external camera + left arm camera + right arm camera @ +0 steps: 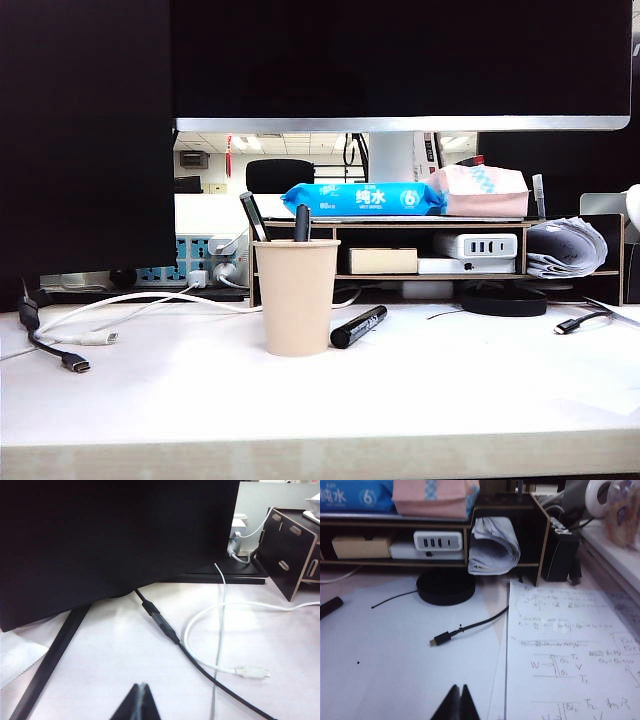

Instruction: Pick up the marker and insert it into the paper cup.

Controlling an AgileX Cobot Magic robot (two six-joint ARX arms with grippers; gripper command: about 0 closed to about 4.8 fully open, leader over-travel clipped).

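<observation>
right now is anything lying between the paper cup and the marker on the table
No. In the exterior view the marker lies just right of the paper cup, with only bare white table showing in the narrow stretch between them.

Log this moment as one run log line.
marker: on table right of paper cup | left gripper: shut, over cables | right gripper: shut, by handwritten sheet | pick not started

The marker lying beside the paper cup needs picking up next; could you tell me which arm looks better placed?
Probably the right: its shut gripper already sees the marker. The left gripper, also shut, faces only cables.
</observation>
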